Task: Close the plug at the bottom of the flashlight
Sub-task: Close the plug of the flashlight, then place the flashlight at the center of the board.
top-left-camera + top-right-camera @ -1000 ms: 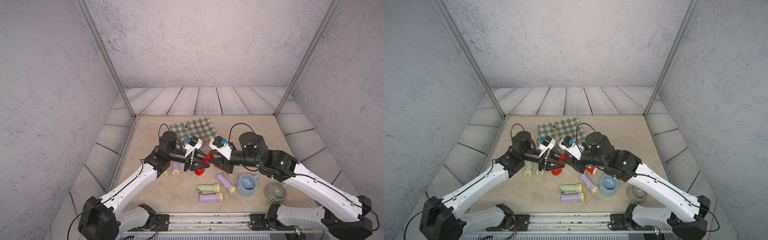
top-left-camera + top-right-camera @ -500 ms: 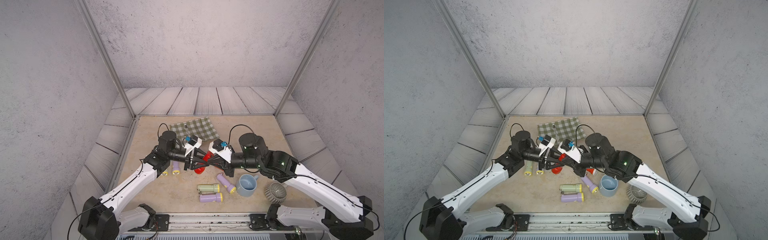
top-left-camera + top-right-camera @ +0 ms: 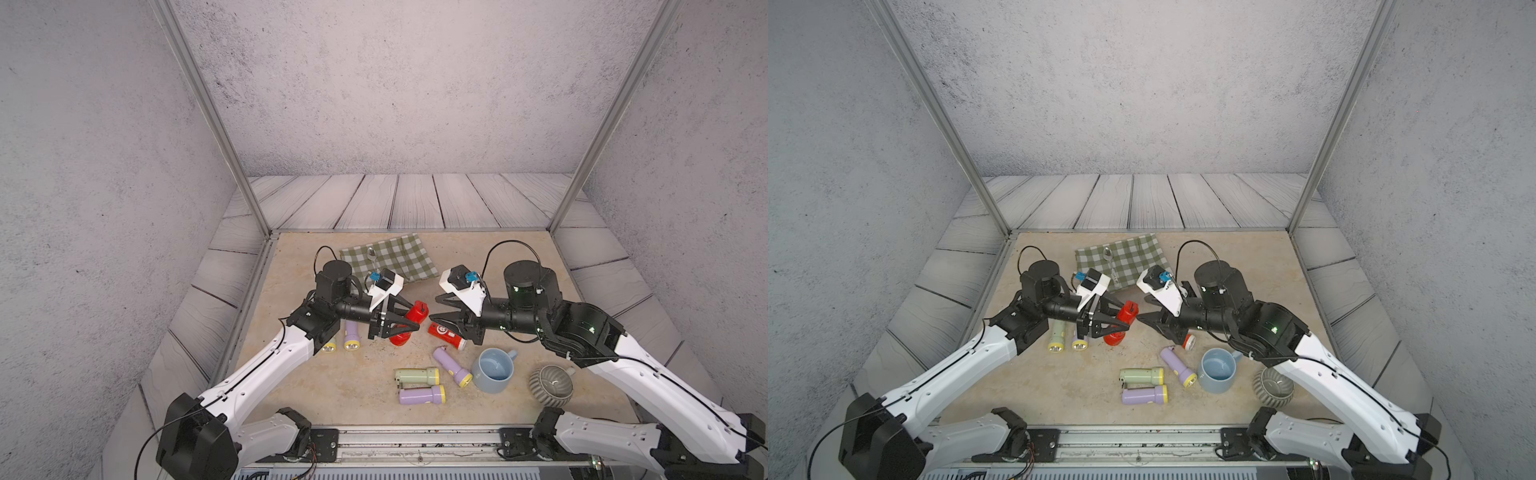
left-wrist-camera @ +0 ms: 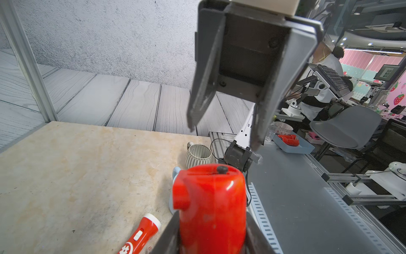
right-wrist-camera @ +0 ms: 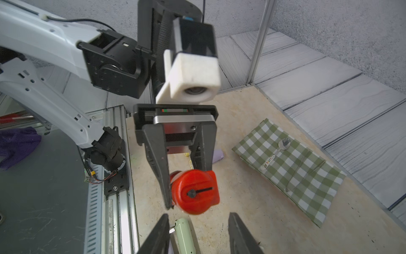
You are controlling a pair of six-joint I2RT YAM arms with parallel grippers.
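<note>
Red flashlight: the left gripper (image 3: pixel 405 321) is holding the red flashlight (image 5: pixel 194 191) clear of the table (image 3: pixel 324 390), with its bottom end facing the right gripper (image 3: pixel 435 308).
Left gripper: its jaws are clamping the flashlight's body from both sides, and the head end is pointing down toward the table.
Right gripper: its jaws are standing well apart and holding nothing. It is hovering just beside the bottom end without touching it.
Plug: in the right wrist view the bottom face is showing a black knob and a thin black line lying flush in the red cap. Nothing is sticking out, so the plug is looking folded in, but I cannot tell whether it is fully seated.
Done, as I am judging it: the lift, the presenting of the bottom end, and probably the closing push.
Left, as I am judging it: perhaps one more press if the plug is not home, then putting the flashlight down.
Bystanders: a second red flashlight (image 3: pixel 446 334), a green flashlight (image 3: pixel 417 376) and a blue mug (image 3: pixel 492 370) are lying untouched on the table.
</note>
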